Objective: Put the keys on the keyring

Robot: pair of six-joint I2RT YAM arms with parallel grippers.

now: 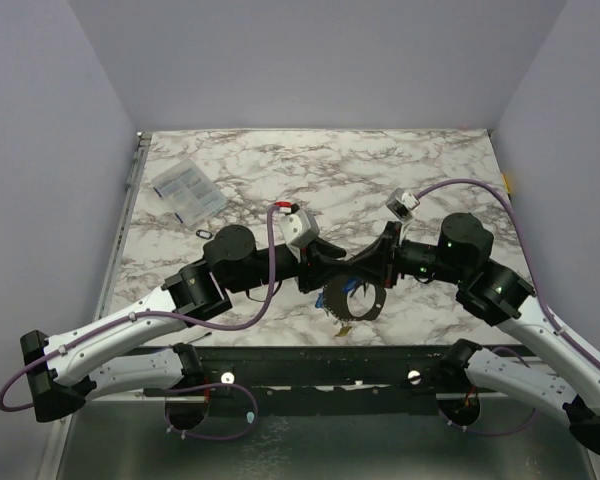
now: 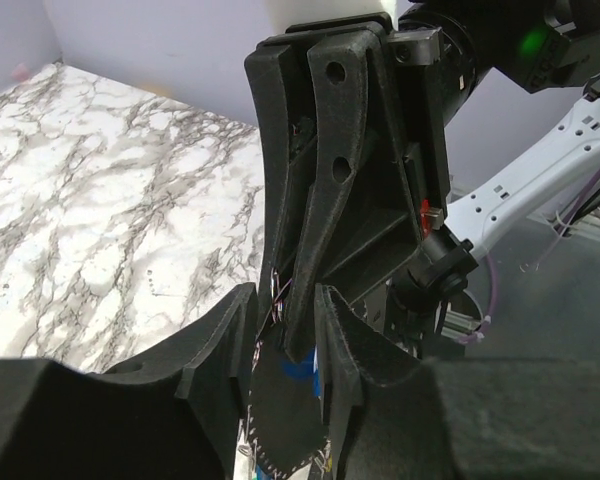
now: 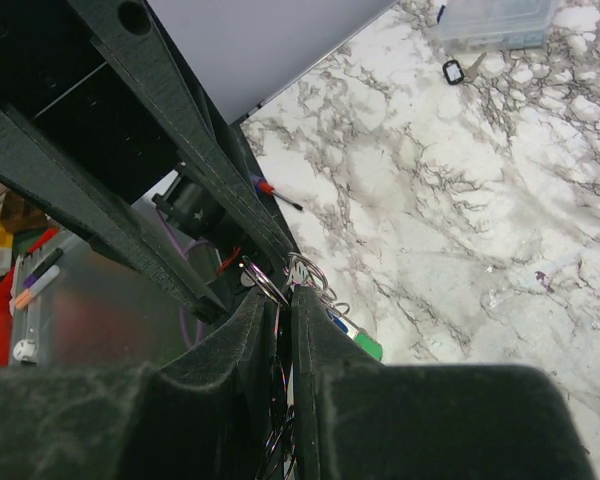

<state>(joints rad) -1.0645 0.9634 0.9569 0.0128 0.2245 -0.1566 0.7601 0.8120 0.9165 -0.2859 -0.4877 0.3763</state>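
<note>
Centre of the top view, near the counter's (image 1: 380, 170) front edge: right gripper's (image 3: 284, 302) jaws pinch the keyring (image 3: 305, 270); left gripper's (image 2: 285, 325) jaws are closing.

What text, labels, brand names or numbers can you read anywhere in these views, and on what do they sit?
No text can be read in any view.
clear plastic packet: dark marks on it, too small to read as words.
pens beyond the table edge in the right wrist view: blurred, no legible marking.
</note>
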